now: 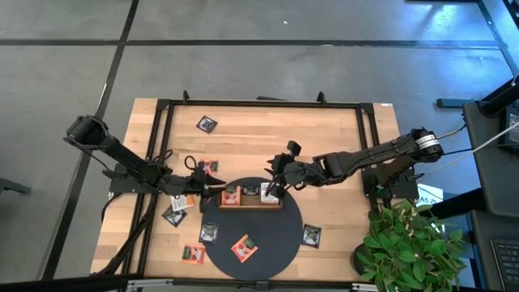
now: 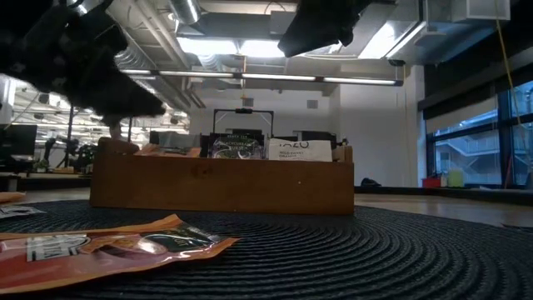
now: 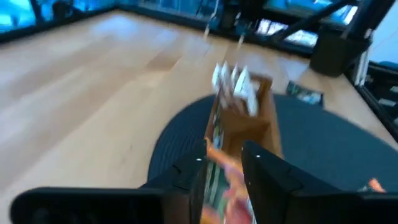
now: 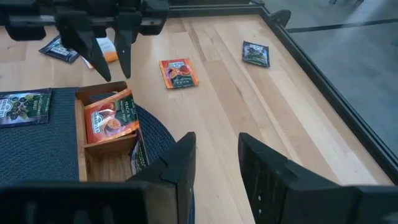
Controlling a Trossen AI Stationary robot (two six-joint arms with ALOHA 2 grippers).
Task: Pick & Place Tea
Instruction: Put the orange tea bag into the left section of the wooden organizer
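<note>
Tray: I see a long brown wooden three-compartment tray [image 1: 252, 203] sitting on the far part of a large round dark grey woven mat [image 1: 280, 241].
Tray contents: an orange-red sachet [image 4: 109, 121] leans in the end compartment nearest the left arm, a black one [image 2: 236, 147] stands in the middle, and a white one with dark lettering [image 2: 300, 149] stands at the other end.
Tea look: small flat square sachets, orange-red with a fruit picture, or black with a pale label.
Loose on the mat: I count two, one orange-red sachet [image 1: 244, 247] near the front and one black sachet [image 1: 209, 232] at the mat's edge.
Loose on the wooden table [image 1: 340, 138]: I count at least six, three black [image 1: 206, 124] [image 1: 311, 235] [image 1: 173, 213], two orange-red [image 1: 193, 253] [image 1: 209, 167] [image 1: 185, 201] and one white-and-orange.
Left gripper [image 1: 212, 188]: it hangs just above the tray's orange-red end, fingers [image 4: 124, 43] spread a narrow way apart, holding nothing that I can make out.
Right gripper [image 1: 274, 180]: it is over the tray's opposite end, fingers [image 4: 180, 165] parted with bare table between them, empty.
</note>
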